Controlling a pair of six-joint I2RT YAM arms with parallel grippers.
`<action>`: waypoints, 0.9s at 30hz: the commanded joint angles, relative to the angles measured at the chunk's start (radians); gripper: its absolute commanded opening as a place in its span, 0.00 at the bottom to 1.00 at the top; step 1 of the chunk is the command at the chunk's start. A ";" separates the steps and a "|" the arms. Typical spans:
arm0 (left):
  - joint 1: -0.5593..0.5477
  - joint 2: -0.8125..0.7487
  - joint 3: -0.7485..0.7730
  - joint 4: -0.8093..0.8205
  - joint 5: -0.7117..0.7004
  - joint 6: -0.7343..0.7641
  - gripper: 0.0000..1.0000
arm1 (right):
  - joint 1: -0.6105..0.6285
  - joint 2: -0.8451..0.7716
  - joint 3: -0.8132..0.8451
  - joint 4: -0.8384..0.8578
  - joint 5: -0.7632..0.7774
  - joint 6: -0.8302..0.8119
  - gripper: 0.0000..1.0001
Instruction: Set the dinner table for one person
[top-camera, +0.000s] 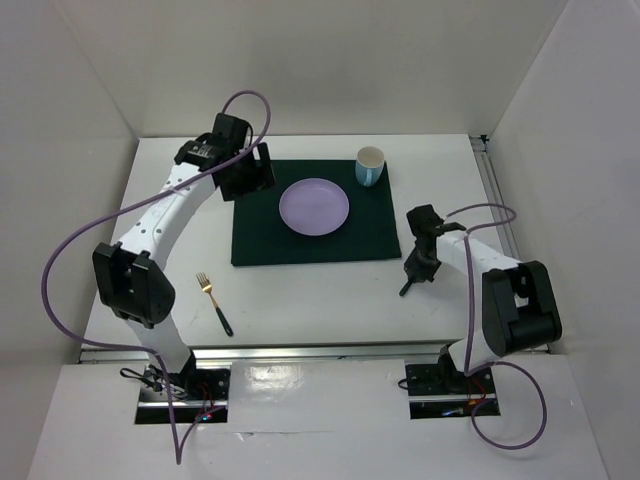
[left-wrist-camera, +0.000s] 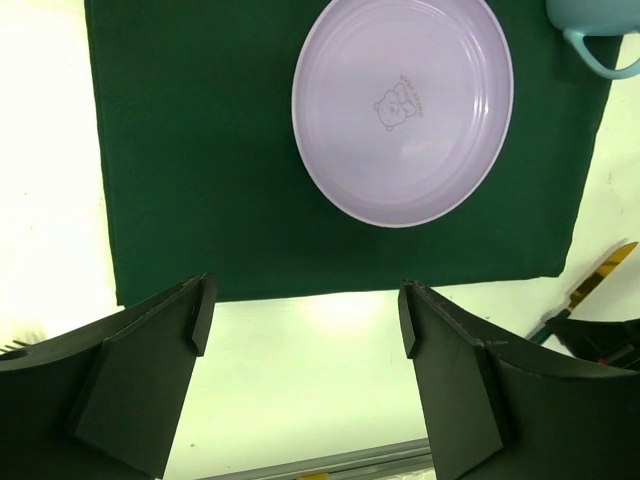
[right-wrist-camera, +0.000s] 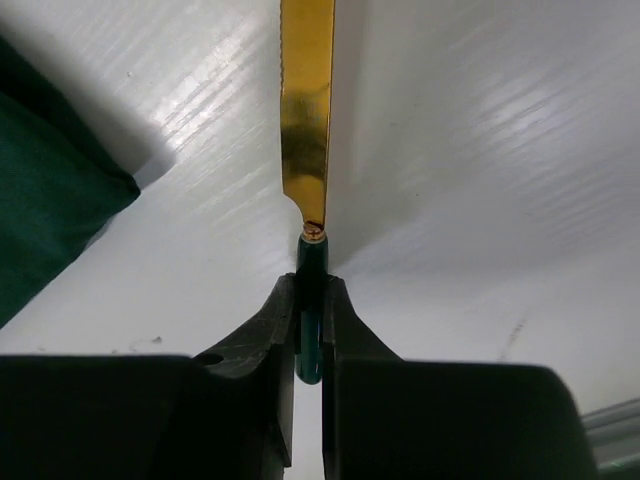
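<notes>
A purple plate (top-camera: 314, 206) lies in the middle of a dark green mat (top-camera: 258, 240) on the white dinner table (top-camera: 320, 300). A light blue cup (top-camera: 370, 165) stands at the mat's far right corner. My right gripper (top-camera: 414, 268) is right of the mat, shut on the dark green handle of a gold-bladed knife (right-wrist-camera: 307, 120); in the right wrist view the gripper (right-wrist-camera: 310, 290) holds it blade forward, close over the table. My left gripper (top-camera: 253, 170) is open and empty over the mat's far left corner. The left wrist view shows the gripper (left-wrist-camera: 305, 310), the plate (left-wrist-camera: 403, 105) and the cup (left-wrist-camera: 590, 30).
A fork (top-camera: 213, 302) with a gold head and a black handle lies on the table near the front, left of the mat. White walls stand round the table on three sides. A metal rail runs along the table's near edge (top-camera: 320, 350).
</notes>
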 joint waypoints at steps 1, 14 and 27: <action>0.004 -0.069 0.001 -0.003 -0.020 0.032 0.92 | 0.003 -0.045 0.129 -0.070 0.107 -0.101 0.00; 0.004 -0.141 -0.008 -0.023 -0.049 0.032 0.90 | 0.046 0.214 0.572 -0.105 -0.335 -0.667 0.00; 0.013 -0.178 -0.050 -0.023 -0.094 0.032 0.89 | 0.066 0.427 0.681 -0.113 -0.373 -0.718 0.00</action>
